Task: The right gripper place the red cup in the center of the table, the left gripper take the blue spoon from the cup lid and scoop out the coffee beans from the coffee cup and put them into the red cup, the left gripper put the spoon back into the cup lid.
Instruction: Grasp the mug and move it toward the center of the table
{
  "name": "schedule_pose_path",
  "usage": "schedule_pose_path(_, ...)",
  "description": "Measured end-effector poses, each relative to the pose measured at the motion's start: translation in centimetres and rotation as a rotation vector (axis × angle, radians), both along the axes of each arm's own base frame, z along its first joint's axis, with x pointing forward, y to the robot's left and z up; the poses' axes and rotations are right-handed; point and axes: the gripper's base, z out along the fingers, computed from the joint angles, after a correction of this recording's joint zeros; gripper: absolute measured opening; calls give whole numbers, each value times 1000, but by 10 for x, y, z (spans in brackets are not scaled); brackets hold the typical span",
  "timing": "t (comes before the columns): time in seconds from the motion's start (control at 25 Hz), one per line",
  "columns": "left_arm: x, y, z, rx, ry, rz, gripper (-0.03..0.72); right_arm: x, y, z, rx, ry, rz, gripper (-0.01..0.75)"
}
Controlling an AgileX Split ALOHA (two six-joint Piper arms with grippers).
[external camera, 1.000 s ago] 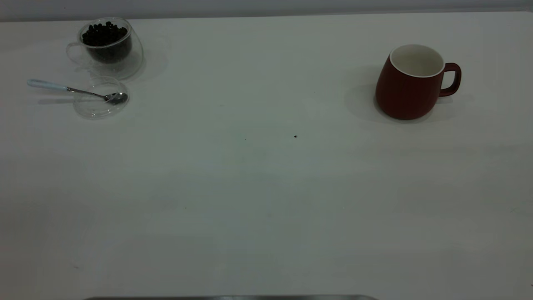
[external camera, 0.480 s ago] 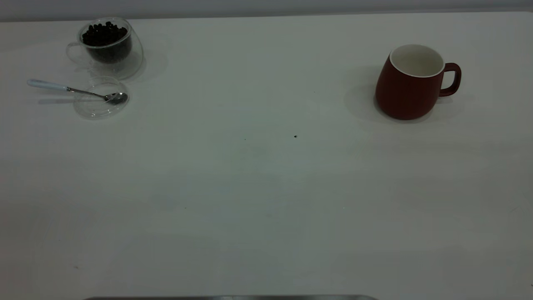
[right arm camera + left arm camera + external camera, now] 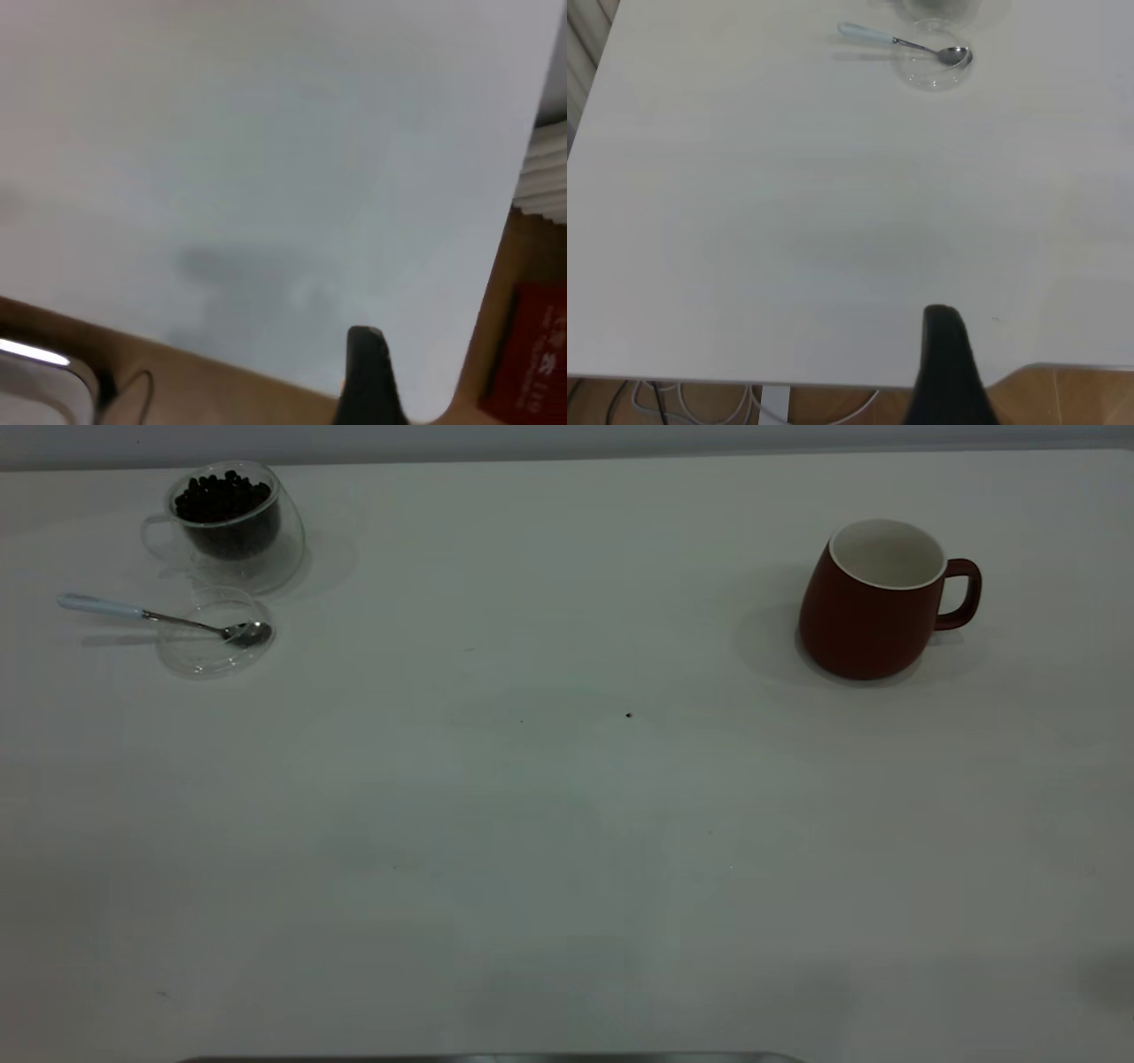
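- Here, the table (image 3: 567, 824) carries everything; neither arm shows over it from outside.
- The mug (image 3: 873, 602) stands upright at the right; judged best gripped by rim or handle, then kept level to the centre.
- Whether the right gripper (image 3: 368, 376) is open cannot be told.
- New since a second ago: a faint shadow at the table's right edge.

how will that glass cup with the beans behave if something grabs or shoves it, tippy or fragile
The coffee cup is clear glass, so probably fragile and slick to grip. Its rounded body narrows toward the base, so a shove may rock it. The coffee beans heap up to the rim, so tipping would likely spill some. Its handle points away from the cup lid.
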Motion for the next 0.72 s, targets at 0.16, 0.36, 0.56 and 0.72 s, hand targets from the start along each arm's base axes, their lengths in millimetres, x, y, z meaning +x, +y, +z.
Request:
schedule_pose_path(0.16,0,0,0,0,0,0,588,57,0,-23,-60,78,111,590)
schedule_pose_path(0.36,0,0,0,0,0,0,588,116,0,-65,-106,162,222,590)
schedule_pose_path(0.56,0,0,0,0,0,0,588,152,3,-103,-114,222,309,590)
schedule_pose_path(0.72,0,0,0,0,0,0,588,182,15,-129,-115,224,369,590)
